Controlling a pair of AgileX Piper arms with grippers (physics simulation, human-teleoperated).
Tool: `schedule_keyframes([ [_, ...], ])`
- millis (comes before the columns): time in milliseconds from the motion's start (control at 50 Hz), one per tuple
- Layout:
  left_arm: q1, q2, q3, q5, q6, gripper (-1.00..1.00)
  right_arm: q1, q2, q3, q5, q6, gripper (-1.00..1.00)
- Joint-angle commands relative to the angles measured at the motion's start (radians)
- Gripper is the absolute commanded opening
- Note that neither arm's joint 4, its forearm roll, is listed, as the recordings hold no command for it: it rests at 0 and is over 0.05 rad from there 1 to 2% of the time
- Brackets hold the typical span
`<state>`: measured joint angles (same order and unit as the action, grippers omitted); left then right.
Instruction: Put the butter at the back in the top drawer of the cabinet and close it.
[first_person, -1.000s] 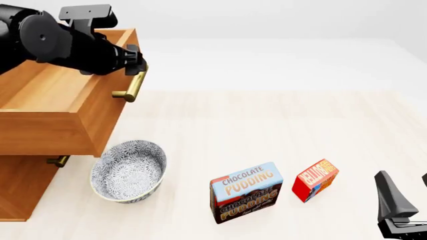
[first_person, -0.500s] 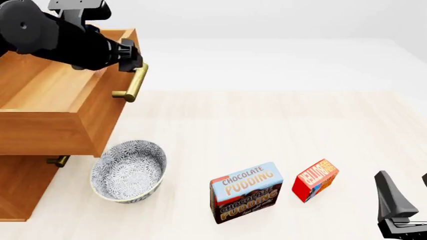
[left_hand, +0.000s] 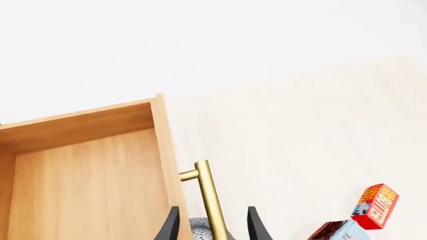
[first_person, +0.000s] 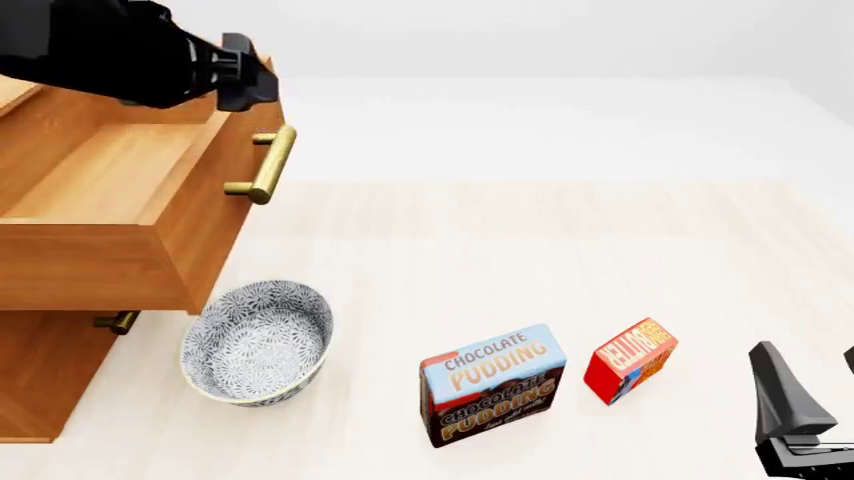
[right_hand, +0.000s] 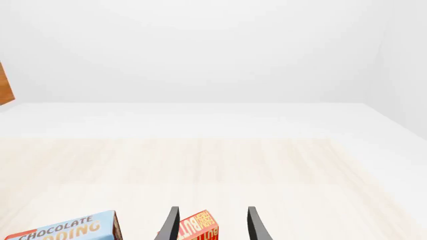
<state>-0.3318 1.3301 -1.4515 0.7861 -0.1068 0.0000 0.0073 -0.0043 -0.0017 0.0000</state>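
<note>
On pale wood-grain bench (first_person: 534, 250): small red rectangular butter (first_person: 630, 360) box with orange-yellow lettering, standing tilted, just right of larger blue-and-brown pudding box (first_person: 491, 384) — near but apart. Round patterned ceramic bowl (first_person: 256, 342) further left, tucked under overhang of top drawer (first_person: 120, 200). Top drawer pulled well out of light-brown wooden cabinet (first_person: 40, 370), interior smooth bare wood, brass bar handle (first_person: 266, 165) on its front.

Left claw (left_hand: 212, 225) raised beside drawer front — slim black fingers (left_hand: 169, 227) spread apart, handle bar seen between them in left wrist view, contact not clear; holding nothing.

Right claw (right_hand: 211, 224) low at near right of bench, dark tapered fingers (right_hand: 254, 225) parted, butter box showing between them ahead, not gripped.
</note>
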Motion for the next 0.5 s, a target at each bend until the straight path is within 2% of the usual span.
schedule_keyframes([
  [20,-0.028,-0.029,-0.058,0.040,0.025,1.00,0.000,0.000,0.000,0.000,0.000,1.00],
  [300,-0.072,-0.013,-0.169,0.093,0.057,1.00,0.000,0.000,0.000,0.000,0.000,1.00],
  [500,-0.104,0.014,-0.214,0.105,0.084,1.00,0.000,0.000,0.000,0.000,0.000,1.00],
])
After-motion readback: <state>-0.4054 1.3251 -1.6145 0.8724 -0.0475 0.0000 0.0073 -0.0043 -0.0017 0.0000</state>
